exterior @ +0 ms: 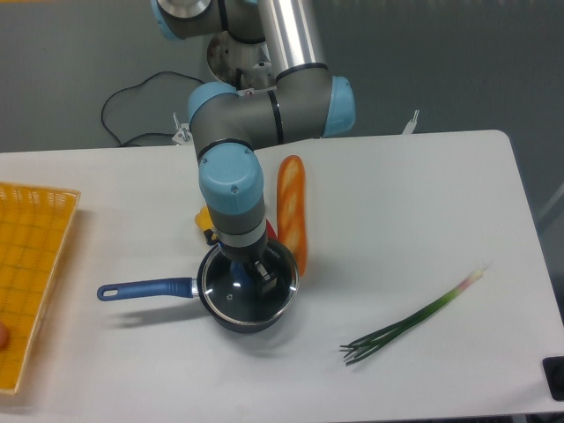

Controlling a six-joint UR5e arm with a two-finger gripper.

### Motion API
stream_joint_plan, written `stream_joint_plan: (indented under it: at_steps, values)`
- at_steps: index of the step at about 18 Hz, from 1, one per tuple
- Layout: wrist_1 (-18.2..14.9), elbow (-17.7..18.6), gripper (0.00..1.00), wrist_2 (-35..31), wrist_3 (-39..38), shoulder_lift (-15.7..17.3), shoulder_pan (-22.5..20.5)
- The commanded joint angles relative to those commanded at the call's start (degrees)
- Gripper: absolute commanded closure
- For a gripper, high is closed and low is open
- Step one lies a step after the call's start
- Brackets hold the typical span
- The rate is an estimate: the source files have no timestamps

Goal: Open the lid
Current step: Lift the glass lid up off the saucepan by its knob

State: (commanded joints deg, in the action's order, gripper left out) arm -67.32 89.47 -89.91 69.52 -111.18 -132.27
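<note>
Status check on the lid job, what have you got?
Gripper down at the lid's centre, jaw state hidden by the wrist. Lid looks shifted right and lifted off the saucepan. Bread loaf close on the right, otherwise nothing blocking.

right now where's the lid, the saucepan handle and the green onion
lid (231, 295): fixed camera, on the glass left of the knob
saucepan handle (145, 289): fixed camera, middle of the blue handle
green onion (414, 317): fixed camera, mid-stalk
</note>
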Motion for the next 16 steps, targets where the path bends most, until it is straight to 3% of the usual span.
stream_joint_plan:
  at_steps: [7,16]
  values:
    - [-6.2,-2.6,0.66,0.1,2.0,0.9,-3.5]
    - [-8.7,-3.3,0.66,0.1,7.3,1.9,-8.9]
